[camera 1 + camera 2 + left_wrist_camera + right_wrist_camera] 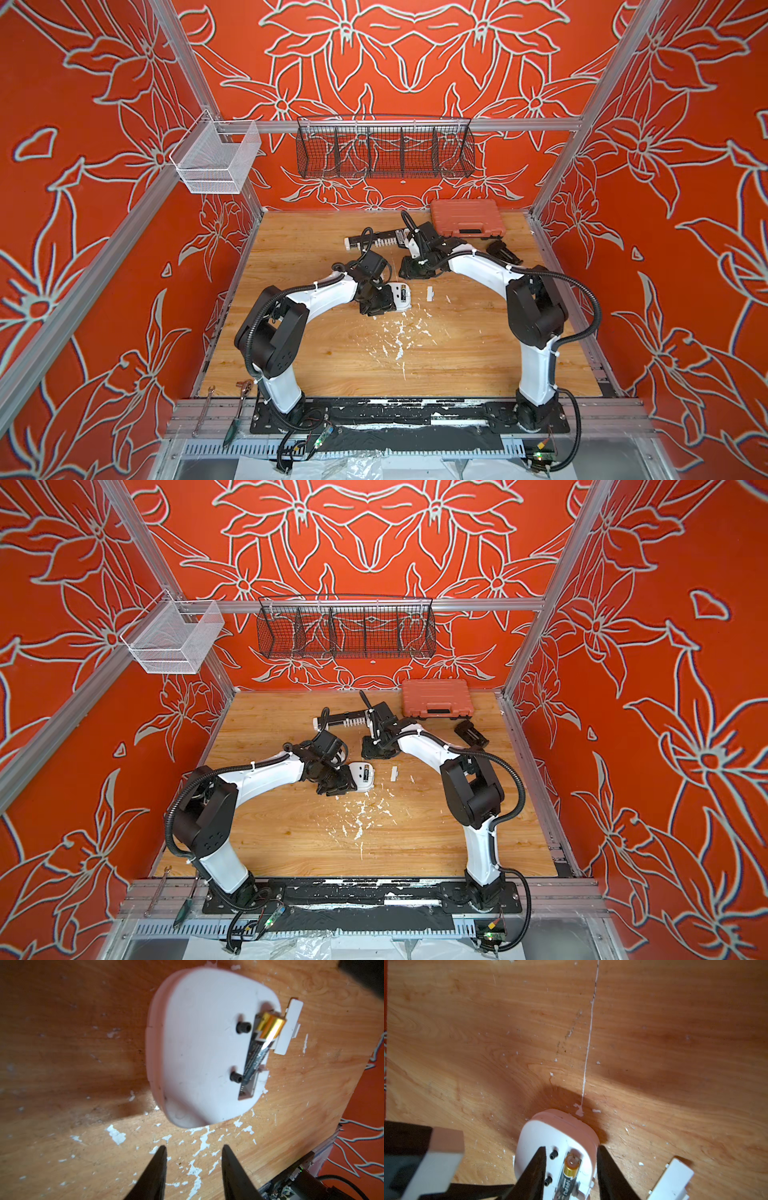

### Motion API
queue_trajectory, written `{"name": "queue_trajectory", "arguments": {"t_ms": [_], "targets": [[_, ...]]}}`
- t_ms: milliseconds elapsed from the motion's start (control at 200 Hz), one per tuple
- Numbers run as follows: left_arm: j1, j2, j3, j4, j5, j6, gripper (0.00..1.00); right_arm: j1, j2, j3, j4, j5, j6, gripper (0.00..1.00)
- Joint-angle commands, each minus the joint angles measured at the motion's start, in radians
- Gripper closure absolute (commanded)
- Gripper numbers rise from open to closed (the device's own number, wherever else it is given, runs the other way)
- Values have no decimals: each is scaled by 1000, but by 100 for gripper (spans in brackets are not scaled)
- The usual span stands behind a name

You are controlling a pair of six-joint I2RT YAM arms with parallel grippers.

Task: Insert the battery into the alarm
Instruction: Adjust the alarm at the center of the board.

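- Lying face down on the wooden table, the alarm turns its plain white back upward, with two small black knobs beside the open recess.
- Battery: rests lengthwise in that recess of the alarm's back, gold end toward the alarm's edge; whether it is fully seated cannot be told.
- Left gripper: fingers spread, holding nothing, tips just short of the alarm's rim, over white flecks on the wood.
- Right gripper: fingers likewise apart, gripping nothing. In its wrist view the alarm's back and the battery show in the gap between the tips. In both top views it stands near the alarm's far side.
- White cover piece: flat on the table just beside the alarm, on the recess side.
- Orange case: well beyond the alarm, at the table's far edge.
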Motion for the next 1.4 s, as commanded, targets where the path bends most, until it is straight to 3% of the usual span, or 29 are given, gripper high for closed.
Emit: {"name": "queue_trajectory", "arguments": {"t_ms": [0, 135, 440, 671, 1396], "targets": [[6, -2, 8, 36, 60, -10, 53, -5, 61, 58, -45, -66, -51, 53], [6, 1, 6, 51, 78, -3, 48, -8, 111, 92, -64, -97, -81, 50], [6, 59, 48, 55, 154, 45, 49, -20, 143, 79, 12, -199, -111, 48], [6, 72, 74, 19, 122, 80, 49, -20, 170, 68, 20, -233, -102, 48], [15, 56, 32, -3, 127, 139, 49, -23, 31, -149, 143, -228, 17, 48]]}}
